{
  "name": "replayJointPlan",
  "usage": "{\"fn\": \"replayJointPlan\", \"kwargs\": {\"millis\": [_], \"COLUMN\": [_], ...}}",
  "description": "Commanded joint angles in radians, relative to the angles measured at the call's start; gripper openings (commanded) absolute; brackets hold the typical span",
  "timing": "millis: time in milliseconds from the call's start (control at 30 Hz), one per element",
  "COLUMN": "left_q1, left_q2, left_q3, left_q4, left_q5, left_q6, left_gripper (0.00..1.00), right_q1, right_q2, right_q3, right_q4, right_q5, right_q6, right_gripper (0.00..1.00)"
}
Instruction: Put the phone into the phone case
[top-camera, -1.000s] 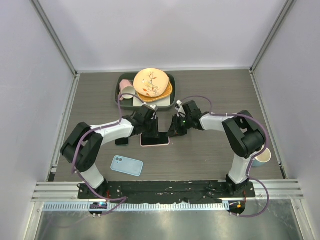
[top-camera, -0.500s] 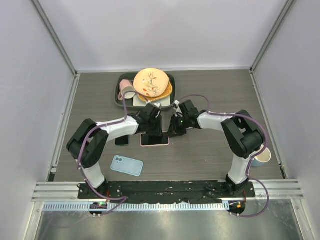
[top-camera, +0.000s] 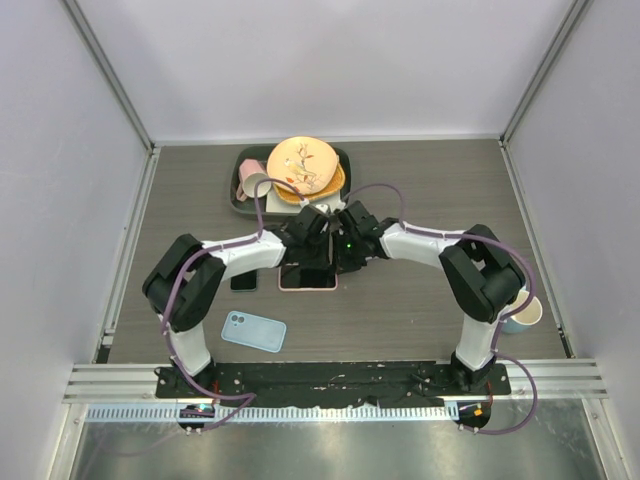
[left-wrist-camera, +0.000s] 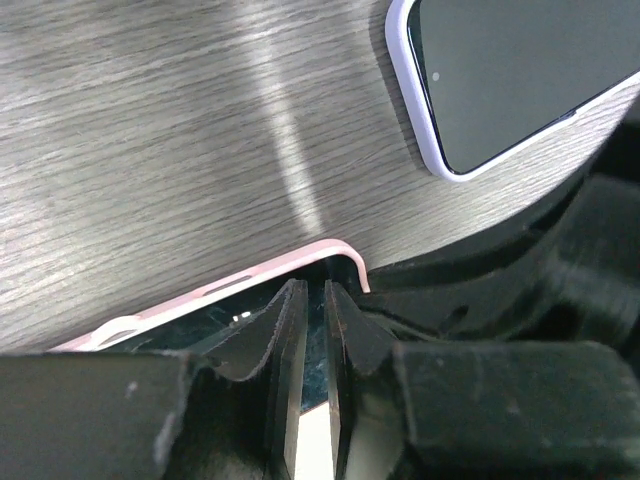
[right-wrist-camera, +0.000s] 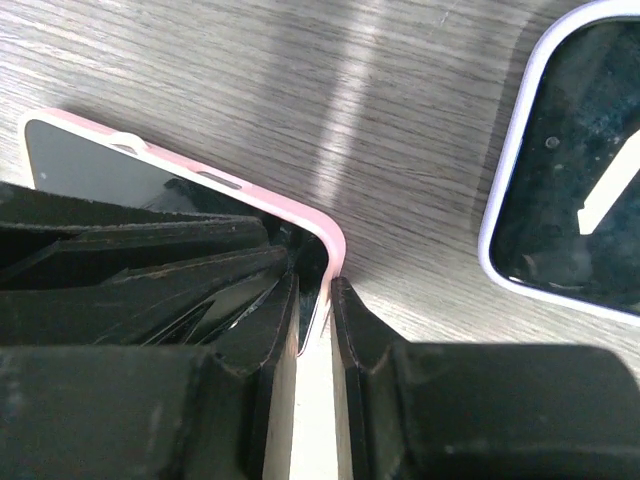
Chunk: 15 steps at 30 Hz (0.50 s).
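**Both grippers work the case's far rim**

The phone (right-wrist-camera: 100, 165) lies screen-up inside the pink case (right-wrist-camera: 262, 205), flat on the table (top-camera: 420, 300) between the arms. The right gripper (right-wrist-camera: 315, 282) is pinched on the case's corner lip, probably to ease it over the phone. The left gripper (left-wrist-camera: 312, 290) has its fingers nearly together beside the rim. Whether they nip it is unclear.

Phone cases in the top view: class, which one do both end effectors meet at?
The pink case, mid-scene, where the left end effector and right end effector meet; the light blue one lies alone, off to the left.
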Motion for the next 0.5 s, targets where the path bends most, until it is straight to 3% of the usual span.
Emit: {"fn": "replayJointPlan", "kwargs": {"millis": [0,200,467], "left_q1": [-0.015,-0.016,-0.009], "left_q2": [0.12,0.092,-0.047], "left_q3": [-0.083,-0.075,-0.098], "left_q4": [-0.225,-0.232,-0.201], "left_q5": [-0.07,-0.101,-0.145], "left_q6": [0.021,0.02,0.007], "left_gripper": [0.19,0.19,0.21], "right_q1": [0.108,0.128,0.127], "right_q2": [0.178,0.071,-0.081], "right_q3": [-0.075,-0.089,-0.098], "right_q4": [-0.04,-0.039,-0.003], "right_q5": [0.387,0.446,0.348], "right_q6": [-0.085,-0.085,-0.078], "right_gripper": [0.01,0.01,0.01]}}
